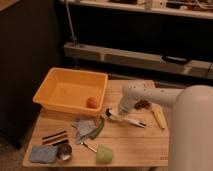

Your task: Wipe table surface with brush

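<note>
Brush (pixel 126 119) flat on table surface (pixel 130 145); end effector (pixel 120 113) above, grip state unclear; no legible writing.

white gripper (pixel 120 111), orange tub (pixel 50 98)
</note>
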### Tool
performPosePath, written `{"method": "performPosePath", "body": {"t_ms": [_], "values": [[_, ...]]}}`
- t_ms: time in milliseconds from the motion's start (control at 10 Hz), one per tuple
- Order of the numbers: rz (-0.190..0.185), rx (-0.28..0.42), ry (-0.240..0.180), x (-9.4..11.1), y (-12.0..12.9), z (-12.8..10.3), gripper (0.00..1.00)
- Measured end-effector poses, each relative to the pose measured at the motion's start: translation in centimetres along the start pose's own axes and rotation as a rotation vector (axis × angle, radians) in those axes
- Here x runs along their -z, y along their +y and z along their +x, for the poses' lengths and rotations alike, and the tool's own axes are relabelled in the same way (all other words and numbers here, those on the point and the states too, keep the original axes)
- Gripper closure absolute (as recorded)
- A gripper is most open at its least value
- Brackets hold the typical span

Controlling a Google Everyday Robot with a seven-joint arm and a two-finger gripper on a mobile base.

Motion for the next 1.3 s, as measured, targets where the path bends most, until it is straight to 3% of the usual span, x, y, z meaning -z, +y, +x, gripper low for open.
{"method": "performPosePath", "body": {"t_ms": [300,400,900,1300], "values": [[0.005,-0.02,0.003,0.1,-0.3,0.8,1.0],[0.018,-0.067,0.006,0.5,-1.1,2.0,1.0],[0.018,-0.068,0.007,0.6,-1.1,2.1,1.0],[0.047,-0.198,0.006,2.8,-1.6,7.8,1.0]]}}
